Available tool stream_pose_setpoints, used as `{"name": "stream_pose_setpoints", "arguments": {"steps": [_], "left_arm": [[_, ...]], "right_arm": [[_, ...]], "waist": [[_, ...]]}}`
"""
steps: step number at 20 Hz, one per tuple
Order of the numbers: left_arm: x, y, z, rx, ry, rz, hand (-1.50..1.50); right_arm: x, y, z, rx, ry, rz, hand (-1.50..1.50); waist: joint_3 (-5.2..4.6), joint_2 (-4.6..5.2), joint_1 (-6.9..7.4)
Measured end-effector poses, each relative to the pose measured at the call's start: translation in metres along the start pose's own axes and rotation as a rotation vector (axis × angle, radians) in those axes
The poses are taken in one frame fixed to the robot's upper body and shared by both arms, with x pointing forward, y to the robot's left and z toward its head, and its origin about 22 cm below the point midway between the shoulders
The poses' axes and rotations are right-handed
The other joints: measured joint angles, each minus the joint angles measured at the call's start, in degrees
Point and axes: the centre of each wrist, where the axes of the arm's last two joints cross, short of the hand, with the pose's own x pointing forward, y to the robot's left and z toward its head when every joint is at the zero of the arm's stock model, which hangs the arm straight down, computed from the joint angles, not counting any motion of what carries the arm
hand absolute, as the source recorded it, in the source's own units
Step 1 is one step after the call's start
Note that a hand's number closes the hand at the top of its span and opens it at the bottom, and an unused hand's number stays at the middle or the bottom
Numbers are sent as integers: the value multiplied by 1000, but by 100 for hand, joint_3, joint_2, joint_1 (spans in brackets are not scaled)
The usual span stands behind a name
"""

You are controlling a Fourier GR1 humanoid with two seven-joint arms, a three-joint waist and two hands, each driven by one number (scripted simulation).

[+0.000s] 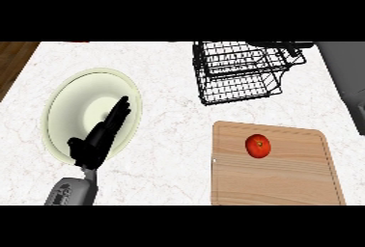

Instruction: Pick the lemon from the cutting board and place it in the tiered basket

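Head view, nearest first: we see the grey left forearm (71,192) come in from the lower edge at the left, over the white marbled counter (171,144). Its black left hand (96,142) lies above the lower part of a pale round bowl (75,94). The fingers are straight and pressed together, pointing away from us and a little to the right, with the thumb standing off to the left. The hand holds nothing.

At the lower right lies the wooden cutting board (278,181), its near edge running out of the view. On the far left part of the board sits the red-orange fruit (258,145), round and glossy. By its colour it looks to us more like a tomato than a lemon. It rests alone on the wood, well apart from the hand, with a stretch of bare counter between them.

Farther back, beyond the board's far edge, stands the black wire tiered basket (239,72). We see nothing in its tiers. To its right, a grey block (345,72) runs along the counter's right side.

The right hand does not show.
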Motion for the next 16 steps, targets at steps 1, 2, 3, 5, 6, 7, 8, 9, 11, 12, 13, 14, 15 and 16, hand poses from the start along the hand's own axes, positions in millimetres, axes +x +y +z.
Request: {"name": "stream_pose_setpoints", "arguments": {"steps": [1,2,3,5,6,7,8,9,11,12,13,14,15,16], "left_arm": [[0,-1,-2,-2,2,1,0],[0,1,-3,0,1,-1,0],[0,-1,-2,2,0,1,0],[0,-2,-3,-2,3,5,0],[1,-1,-3,-3,3,0,0],[2,-1,-4,-6,2,0,0],[3,-3,-5,-3,0,0,0],[2,-2,-4,0,-1,0,0],[-2,-2,0,-1,3,3,0],[1,-1,-1,-1,2,4,0],[1,-2,-1,2,3,4,0],[1,0,-1,3,3,4,0],[-1,1,0,5,8,8,0],[-2,1,-2,8,9,5,0]], "right_arm": [[0,8,-3,5,-1,-3,150],[4,11,-5,13,-3,-6,150],[6,17,-8,21,-6,-15,150],[5,29,-11,38,-8,-38,150],[6,34,-13,47,-9,-49,150],[8,35,-14,54,-9,-65,150],[10,40,-16,64,-6,-81,150],[9,45,-17,74,-1,-101,150],[13,47,-19,97,17,-141,150],[13,49,-20,113,43,-172,150],[11,52,-20,135,79,-211,150],[10,55,-21,160,116,-239,-150],[9,56,-21,181,145,-271,-150],[12,55,-22,200,170,-302,-150]], "waist": [[0,9,11],[0,12,13],[1,10,21],[1,6,6],[1,5,3],[1,10,13],[1,9,14],[0,2,-1],[0,-2,-5],[0,0,8],[-1,-4,-3],[-1,-4,-6],[-1,-7,-17],[-1,-3,-21]]}}
